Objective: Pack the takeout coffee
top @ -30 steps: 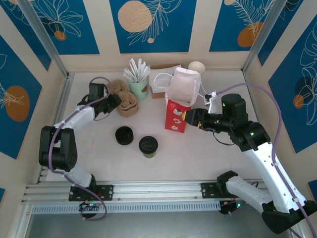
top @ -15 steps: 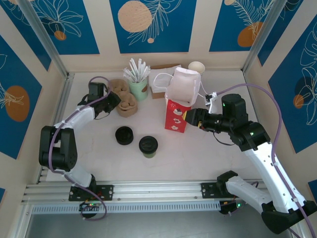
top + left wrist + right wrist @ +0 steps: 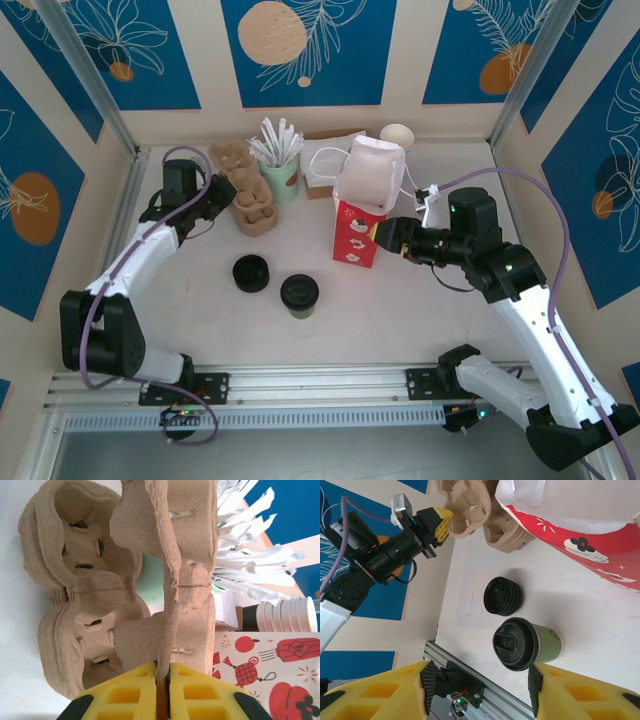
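Top view, left gripper (image 3: 218,190): clenched on a cardboard cup carrier (image 3: 226,157), held just above the carrier stack (image 3: 256,208).
Top view, right gripper (image 3: 384,236): close against the right side of the red bag (image 3: 355,238).
Top view, takeout coffee (image 3: 299,295): upright on the table (image 3: 400,300), in front of the bag, well apart from both grippers; loose black lid (image 3: 251,273) near its left.
Left wrist, fingers (image 3: 200,690): pressed together on the carrier's thin edge; stack behind at left, white cups (image 3: 287,615) and bag at right.
Right wrist, jaws: spread wide, nothing between.
Right wrist, coffee: beyond the yellow fingertips, black lid facing the camera; loose lid beside it, not touching.
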Tool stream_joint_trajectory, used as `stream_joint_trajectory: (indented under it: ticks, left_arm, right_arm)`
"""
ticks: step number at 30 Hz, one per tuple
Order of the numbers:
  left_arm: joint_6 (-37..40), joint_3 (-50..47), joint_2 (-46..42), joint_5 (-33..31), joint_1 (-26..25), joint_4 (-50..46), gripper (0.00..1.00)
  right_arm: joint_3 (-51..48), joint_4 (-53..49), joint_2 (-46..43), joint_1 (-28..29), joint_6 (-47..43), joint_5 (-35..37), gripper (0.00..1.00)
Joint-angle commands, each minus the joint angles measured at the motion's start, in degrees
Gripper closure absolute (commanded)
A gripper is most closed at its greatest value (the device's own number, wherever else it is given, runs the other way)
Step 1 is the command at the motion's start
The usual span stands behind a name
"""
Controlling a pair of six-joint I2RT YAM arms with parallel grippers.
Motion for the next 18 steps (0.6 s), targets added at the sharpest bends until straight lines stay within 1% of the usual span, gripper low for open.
stream_joint_trajectory:
  ticks: [1, 4, 6, 9, 12, 14, 18]
  left_arm:
    - [2.05, 0.79, -5.92, -2.31, 0.63, -4.59, 0.89]
    - [3.25, 0.56, -11.32, -3.93, 0.66, -8.09, 0.89]
    - [4.29, 0.76, -15.33, -3.9, 0.69, -10.76, 0.89]
    - [6.28, 0.9, -20.06, -1.56, 0.42, -13.55, 0.88]
    - [8.26, 1.62, -23.68, 3.85, 0.28, -14.62, 0.88]
    - [8.63, 2.04, -25.31, 9.24, 0.03, -14.01, 0.88]
    - [9.13, 3.24, -26.4, 17.52, -1.12, -12.45, 0.88]
  right_arm:
    - [1.99, 0.75, -0.55, -1.22, -2.76, -2.16, 0.44]
    - [2.3, 2.34, -1.18, -2.43, -3.86, -4.28, 0.44]
    - [2.24, 4.19, -1.36, -3.05, -4.18, -6.11, 0.44]
    - [1.34, 7.41, -1.02, -3.12, -3.84, -8.74, 0.44]
    - [0.29, 12.22, -0.17, -3.08, -2.34, -11.52, 0.43]
    - [0.35, 15.09, 1.05, -2.86, -0.92, -12.87, 0.43]
    - [-0.36, 22.93, 3.37, -1.87, -1.47, -18.39, 0.41]
